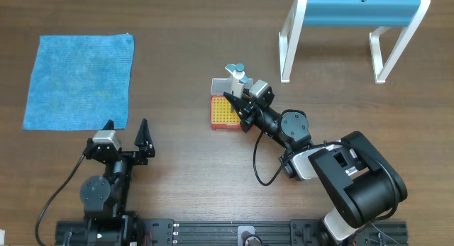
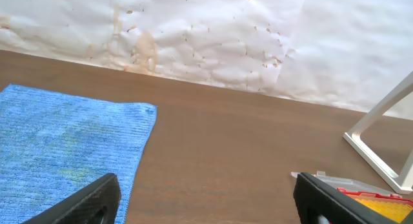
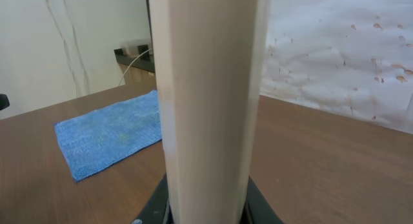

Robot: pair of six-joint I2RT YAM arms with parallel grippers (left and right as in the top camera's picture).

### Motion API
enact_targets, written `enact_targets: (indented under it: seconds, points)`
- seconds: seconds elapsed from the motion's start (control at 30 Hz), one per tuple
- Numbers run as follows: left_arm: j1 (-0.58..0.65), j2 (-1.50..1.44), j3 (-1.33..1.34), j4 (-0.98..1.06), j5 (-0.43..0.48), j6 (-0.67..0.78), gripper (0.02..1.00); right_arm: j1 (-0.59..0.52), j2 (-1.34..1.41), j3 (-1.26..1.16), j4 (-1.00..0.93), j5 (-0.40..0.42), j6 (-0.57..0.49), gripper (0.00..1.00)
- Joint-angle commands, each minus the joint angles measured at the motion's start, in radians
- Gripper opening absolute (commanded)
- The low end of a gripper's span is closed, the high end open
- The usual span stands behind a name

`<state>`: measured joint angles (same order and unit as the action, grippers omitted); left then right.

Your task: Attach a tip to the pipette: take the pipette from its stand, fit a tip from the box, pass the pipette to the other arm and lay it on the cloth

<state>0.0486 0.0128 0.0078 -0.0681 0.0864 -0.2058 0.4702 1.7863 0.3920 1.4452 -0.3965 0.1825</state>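
a robotics lab bench seen from above: a brown wooden tabletop (image 1: 184, 54), with a left robot arm (image 1: 106, 186) and a right robot arm (image 1: 355, 179) mounted on a black rail (image 1: 198, 228) along the bottom edge. a box of pipette tips (image 1: 224, 113) sits at centre and a white-and-blue stand (image 1: 355, 12) at upper right. a crinkled white sheet (image 2: 226, 30) lines the wall behind.

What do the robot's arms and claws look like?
The left arm and right arm are black with round joints. The left claw and right claw each have two pointed black fingers and a silver wrist block. A black cable trails from each; the right arm has a white segment.
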Motion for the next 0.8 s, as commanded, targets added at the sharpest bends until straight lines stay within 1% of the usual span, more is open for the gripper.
enact_targets:
  seconds: [0.03,0.6,0.67,0.8]
  points:
    - [-0.003,-0.006,-0.002,-0.007,-0.004,0.005,0.871,-0.004,0.005,-0.004,0.007,-0.02,0.015,0.08]
    - [-0.003,-0.006,-0.002,-0.007,-0.004,0.005,0.869,-0.005,-0.004,0.006,0.016,-0.032,0.015,0.08]
    - [-0.003,-0.006,-0.002,-0.007,-0.004,0.005,0.866,-0.005,-0.003,0.015,0.015,-0.031,-0.009,0.077]
    - [-0.003,-0.006,-0.002,-0.007,-0.004,0.005,0.866,-0.005,-0.002,0.018,0.0,-0.031,-0.011,0.08]
